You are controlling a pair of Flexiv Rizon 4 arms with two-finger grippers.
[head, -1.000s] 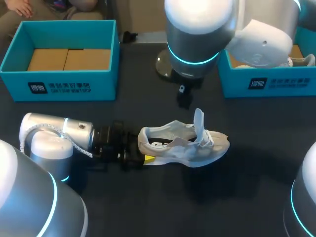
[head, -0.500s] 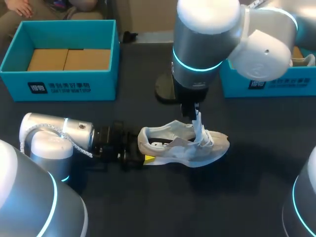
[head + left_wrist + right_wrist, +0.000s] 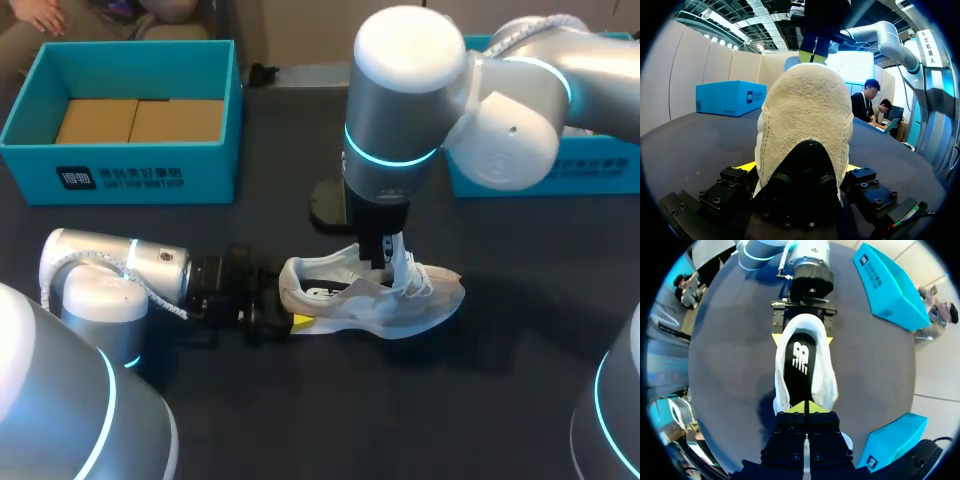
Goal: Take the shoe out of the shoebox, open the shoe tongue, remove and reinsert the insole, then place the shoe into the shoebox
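Observation:
A pale grey shoe (image 3: 372,298) lies on its sole on the dark table, heel to the left. My left gripper (image 3: 285,302) lies flat on the table and is shut on the heel (image 3: 807,115), one yellow tip on each side (image 3: 802,338). My right gripper (image 3: 388,262) hangs straight down over the shoe's opening, shut, its yellow tips pressed together (image 3: 805,407). It stands against the upright white tongue (image 3: 403,262); I cannot tell whether anything is pinched. The black insole (image 3: 800,360) with a white logo lies inside the shoe.
A teal box (image 3: 120,180) with cardboard inside stands at the back left. A second teal box (image 3: 560,170) stands at the back right, partly behind my right arm. Bare dark table lies in front of the shoe.
My right arm has come down and forward to the shoe's tongue, and its gripper has gone from open to shut. The left arm and the shoe have stayed put.

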